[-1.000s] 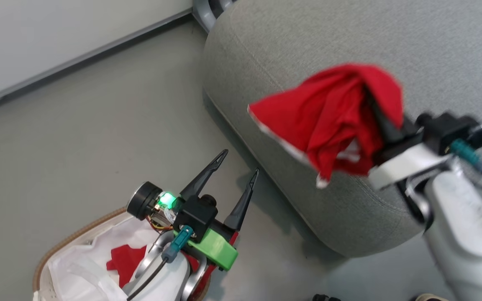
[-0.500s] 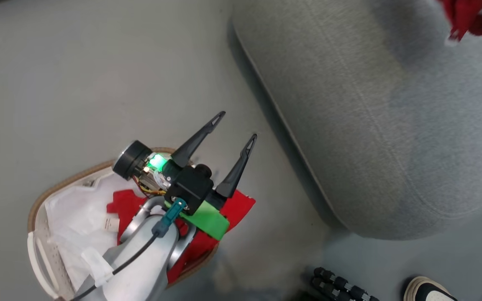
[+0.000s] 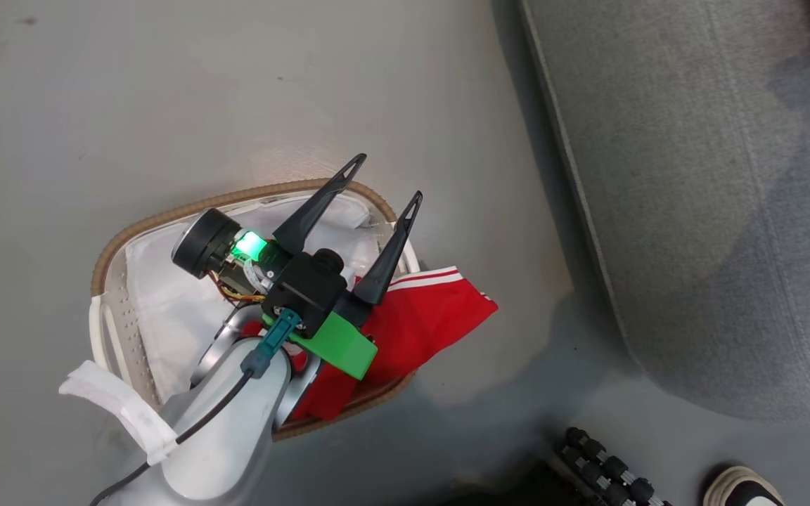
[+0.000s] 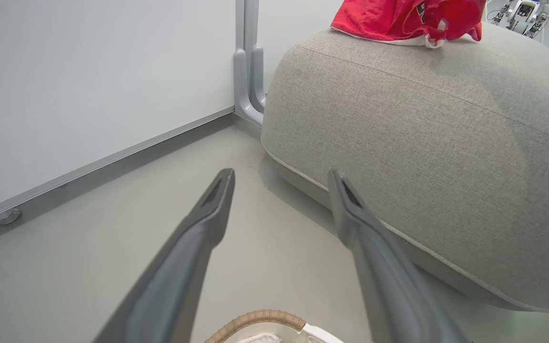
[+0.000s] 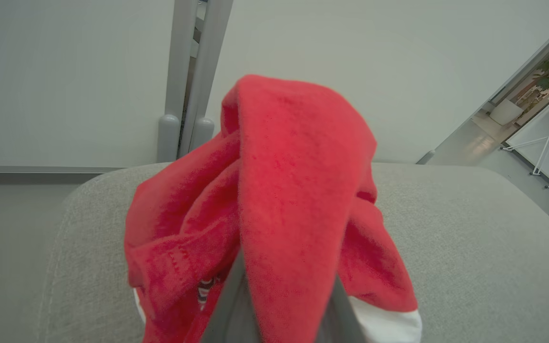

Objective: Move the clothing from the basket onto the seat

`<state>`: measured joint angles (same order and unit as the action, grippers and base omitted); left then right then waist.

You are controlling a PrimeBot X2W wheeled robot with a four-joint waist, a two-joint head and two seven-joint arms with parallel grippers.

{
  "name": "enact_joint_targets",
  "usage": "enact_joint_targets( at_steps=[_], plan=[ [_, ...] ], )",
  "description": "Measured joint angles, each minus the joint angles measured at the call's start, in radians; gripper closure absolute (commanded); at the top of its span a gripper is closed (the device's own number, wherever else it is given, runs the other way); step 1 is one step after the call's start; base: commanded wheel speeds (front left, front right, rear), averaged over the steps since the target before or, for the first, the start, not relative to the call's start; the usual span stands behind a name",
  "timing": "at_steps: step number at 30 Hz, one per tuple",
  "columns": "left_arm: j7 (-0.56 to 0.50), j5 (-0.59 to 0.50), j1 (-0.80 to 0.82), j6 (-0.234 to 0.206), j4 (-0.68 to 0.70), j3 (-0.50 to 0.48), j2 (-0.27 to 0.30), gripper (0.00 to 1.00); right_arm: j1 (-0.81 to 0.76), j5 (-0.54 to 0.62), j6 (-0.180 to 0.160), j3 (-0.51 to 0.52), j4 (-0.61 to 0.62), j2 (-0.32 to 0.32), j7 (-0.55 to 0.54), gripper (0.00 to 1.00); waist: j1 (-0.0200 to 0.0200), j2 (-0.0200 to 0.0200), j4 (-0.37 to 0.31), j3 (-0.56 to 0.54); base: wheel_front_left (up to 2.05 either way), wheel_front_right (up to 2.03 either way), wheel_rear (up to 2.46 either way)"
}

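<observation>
Grey floor [image 3: 166,84] runs up to large rounded light grey fabric seat [image 3: 693,211]. Small oval cream perforated basket with brown woven rim [image 3: 187,202] sits on floor just beside seat's front edge. Left claw [image 3: 389,177] hovers over basket, spread wide, empty. Bright red white-striped garment [image 3: 426,316] lies in basket, spilling over rim on seat side. Right claw [image 5: 281,181] clamped on second red garment [image 5: 184,228] over seat top. Risks: release near seat's rounded edge, cloth slides to floor; left claw snags thin white liner [image 3: 187,302] with garment.
</observation>
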<state>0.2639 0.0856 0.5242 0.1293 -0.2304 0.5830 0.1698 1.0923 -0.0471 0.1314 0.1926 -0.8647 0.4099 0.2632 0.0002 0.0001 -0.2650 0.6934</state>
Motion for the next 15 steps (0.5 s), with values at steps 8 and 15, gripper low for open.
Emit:
enact_joint_targets(
  at_steps=[8, 15],
  plan=[
    [0.0, 0.0, -0.02, 0.0, -0.015, -0.031, -0.008, 0.0, -0.221, 0.04, 0.0, 0.139, 0.059, -0.057, 0.0, 0.0, -0.0001, 0.0, 0.026, -0.023, 0.0, 0.0, 0.0],
    [0.0, 0.003, -0.065, 0.0, -0.031, -0.07, -0.037, 0.0, -0.404, 0.04, 0.0, 0.164, 0.162, -0.087, 0.0, 0.0, -0.0002, 0.0, 0.019, -0.107, 0.0, 0.0, 0.0]
  ],
)
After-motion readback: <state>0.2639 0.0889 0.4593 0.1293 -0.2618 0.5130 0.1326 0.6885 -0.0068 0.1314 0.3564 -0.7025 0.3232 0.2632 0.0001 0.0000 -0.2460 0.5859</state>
